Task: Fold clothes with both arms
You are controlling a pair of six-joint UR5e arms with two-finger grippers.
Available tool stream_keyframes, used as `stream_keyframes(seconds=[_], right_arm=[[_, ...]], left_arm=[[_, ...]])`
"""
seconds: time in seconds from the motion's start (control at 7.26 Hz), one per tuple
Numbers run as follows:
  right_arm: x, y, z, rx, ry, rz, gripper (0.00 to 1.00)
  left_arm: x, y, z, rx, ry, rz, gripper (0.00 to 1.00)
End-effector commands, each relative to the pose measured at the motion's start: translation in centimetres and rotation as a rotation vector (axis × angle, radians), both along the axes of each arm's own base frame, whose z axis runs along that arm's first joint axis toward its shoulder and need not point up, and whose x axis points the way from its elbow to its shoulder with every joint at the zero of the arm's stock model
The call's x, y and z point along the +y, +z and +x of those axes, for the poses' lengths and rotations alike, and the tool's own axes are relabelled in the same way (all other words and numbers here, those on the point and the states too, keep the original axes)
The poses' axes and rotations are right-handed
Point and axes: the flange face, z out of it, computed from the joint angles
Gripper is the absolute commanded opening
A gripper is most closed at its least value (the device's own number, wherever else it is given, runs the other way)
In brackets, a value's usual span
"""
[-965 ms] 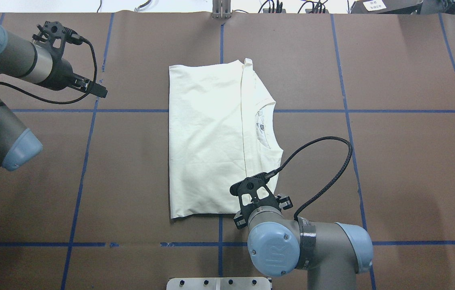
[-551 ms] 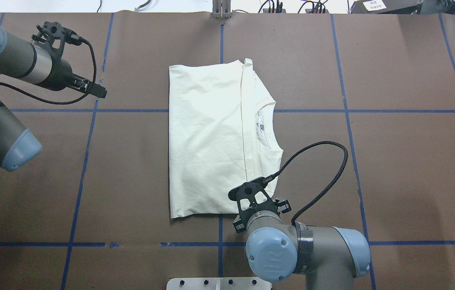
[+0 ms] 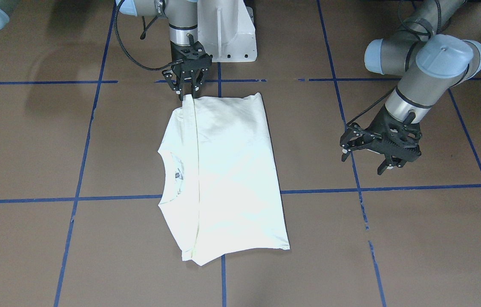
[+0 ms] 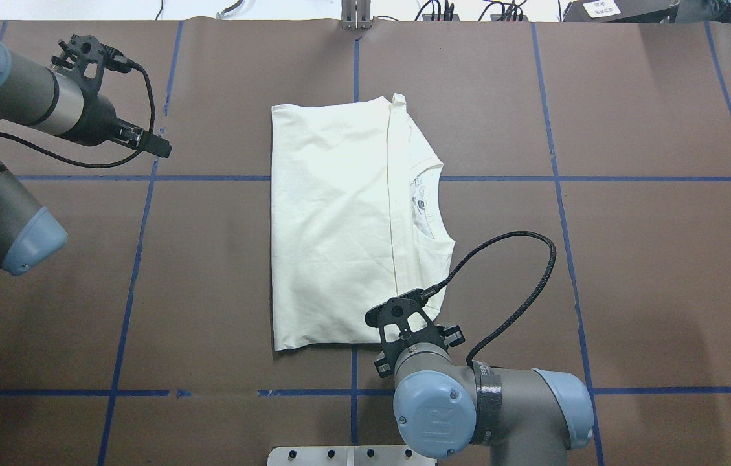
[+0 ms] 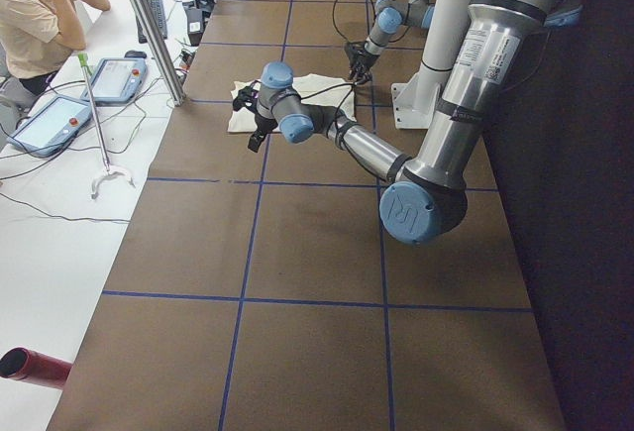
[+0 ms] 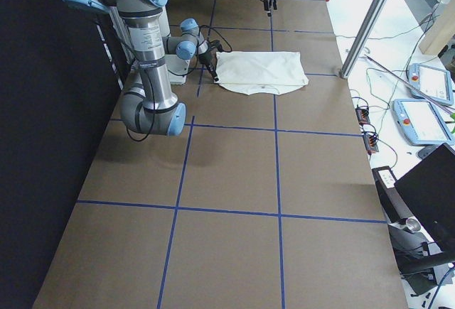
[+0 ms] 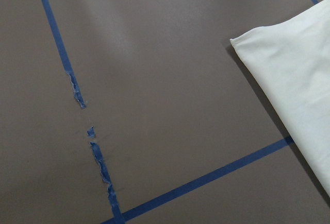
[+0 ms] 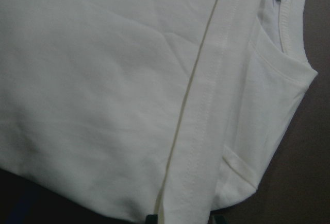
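Note:
The cream shirt (image 3: 227, 170) lies folded flat in the middle of the table, plain side up, with the neckline and label showing; no print is visible. It also shows in the overhead view (image 4: 333, 220). My right gripper (image 3: 186, 94) points down at the shirt's corner nearest the robot base. In the right wrist view the hem band (image 8: 201, 131) runs between two dark fingertips, so the jaws look open around it. My left gripper (image 3: 366, 164) hovers open and empty over bare table, well off the shirt's folded edge (image 7: 294, 64); it also shows in the overhead view (image 4: 161, 147).
The white pedestal base (image 3: 227, 38) stands just behind the right gripper. Blue tape lines (image 4: 355, 178) grid the brown table cover. An operator (image 5: 40, 5) and teach pendants (image 5: 59, 119) sit past the table's far side.
My right wrist has shifted slightly toward the robot base and a little left. The shirt and the left arm have not visibly moved.

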Motion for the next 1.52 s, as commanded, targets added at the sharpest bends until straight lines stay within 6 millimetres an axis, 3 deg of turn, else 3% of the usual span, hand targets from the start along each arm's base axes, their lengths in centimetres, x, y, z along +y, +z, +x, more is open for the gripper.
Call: stream_keyframes(seconds=[0.0,0.55,0.96,1.38], right_arm=[[-0.1,0.0,0.0,-0.002,0.005,-0.001,0.00],[-1.5,-0.6,1.1,-0.022,0.047,0.005,0.00],[-1.3,2.8,3.6,-0.045,0.171,-0.109,0.00],[0.1,3.4,3.6,-0.106,0.277,-0.224,0.00]], left_arm=[[0.0,0.0,0.0,0.000,0.000,0.000,1.00],[0.0,0.0,0.0,-0.001,-0.002,-0.001,1.00],[0.3,-0.4,-0.2,0.012,-0.014,-0.010,1.00],[0.4,-0.4,-0.1,0.012,-0.013,-0.010,1.00]])
